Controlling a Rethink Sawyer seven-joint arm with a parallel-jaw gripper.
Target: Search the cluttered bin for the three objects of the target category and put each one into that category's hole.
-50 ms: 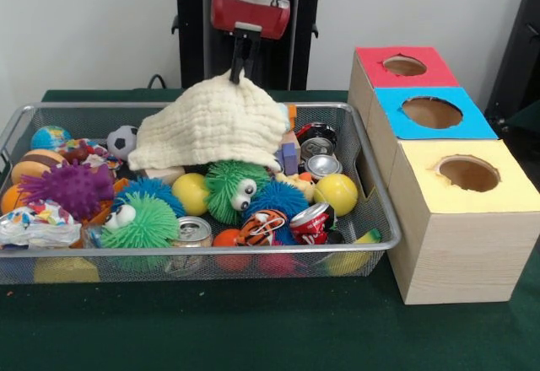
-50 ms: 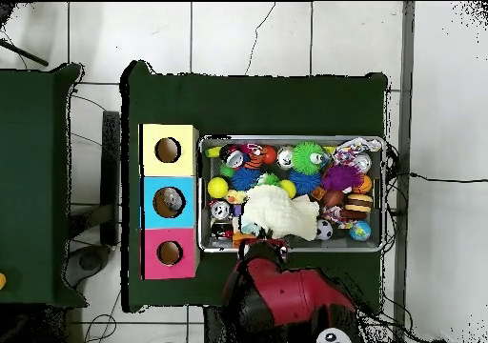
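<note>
We see a silver wire mesh bin point(image 1: 371, 187) on a dark green desk point(image 1: 253, 329), crowded with toys and cans. The red and black arm's fingers point(image 1: 238, 71) pinch the peak of a cream waffle-weave cloth point(image 1: 211, 126), which hangs like a tent over the middle of the bin. Under and around the cloth lie a green fuzzy ball with googly eyes point(image 1: 233, 187), a purple spiky ball point(image 1: 69, 187), two yellow balls point(image 1: 337, 192), a small soccer ball point(image 1: 122, 141), a tiger-striped toy point(image 1: 261, 226), and several crushed metal drink cans point(image 1: 321, 167). Just beside the bin stands a row of three wooden boxes, each with a round hole on top: a red-topped box point(image 1: 403, 67), a blue-topped box point(image 1: 430, 112), and a yellow-topped box point(image 1: 466, 177).
</note>
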